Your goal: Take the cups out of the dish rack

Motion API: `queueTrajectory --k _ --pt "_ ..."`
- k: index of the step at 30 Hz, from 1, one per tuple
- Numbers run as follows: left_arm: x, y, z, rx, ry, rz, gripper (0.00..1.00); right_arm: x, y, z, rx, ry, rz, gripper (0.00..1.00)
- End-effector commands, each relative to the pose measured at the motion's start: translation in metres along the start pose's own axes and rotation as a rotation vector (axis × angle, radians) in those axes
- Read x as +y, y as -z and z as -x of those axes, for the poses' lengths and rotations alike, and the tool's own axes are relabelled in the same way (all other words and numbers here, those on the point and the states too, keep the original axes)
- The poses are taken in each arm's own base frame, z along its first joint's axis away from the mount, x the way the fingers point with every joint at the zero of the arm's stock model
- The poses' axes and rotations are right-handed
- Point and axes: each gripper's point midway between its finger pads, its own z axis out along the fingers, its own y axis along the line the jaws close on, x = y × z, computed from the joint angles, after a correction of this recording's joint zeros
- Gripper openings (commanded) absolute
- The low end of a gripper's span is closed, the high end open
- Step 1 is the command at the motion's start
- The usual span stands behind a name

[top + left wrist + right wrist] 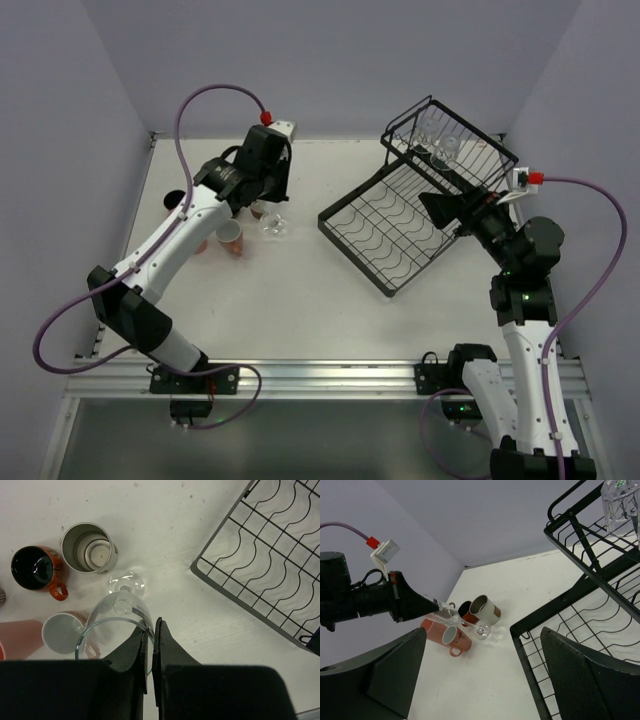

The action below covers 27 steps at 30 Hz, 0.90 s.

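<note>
Read the top view as a clock, with the arm bases at 6. Your dish rack [400, 225] lies on the table [300, 310] toward 2 o'clock. Its raised basket [470, 140] is at the far end, with glasses [440, 150] inside it. The right gripper [482, 665] hangs over the rack's flat part, just before the basket. Toward 10 o'clock a cluster of cups [232, 238] rests on the table, well apart from the rack. The left gripper [152, 625] is above that cluster with a glass [115, 622] between its jaws. In the left wrist view a metal cup [125, 584] stands just beyond it at 11, and a mug [37, 570] at 10.
</note>
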Motion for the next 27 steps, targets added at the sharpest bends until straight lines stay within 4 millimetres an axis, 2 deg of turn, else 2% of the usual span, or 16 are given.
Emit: queueTrajectory --k 1,13,27 --pt "-0.003 0.006 0.017 -0.045 -0.014 -0.039 0.00 0.003 0.001 -0.001 0.006 0.025 0.017 0.99" --pt "0.012 -0.014 -0.003 0.063 -0.014 -0.036 0.00 0.003 0.000 -0.001 0.013 0.020 0.021 0.99" --pt "0.020 -0.040 -0.021 0.132 -0.012 -0.046 0.00 0.003 0.001 -0.003 0.020 0.018 0.017 0.99"
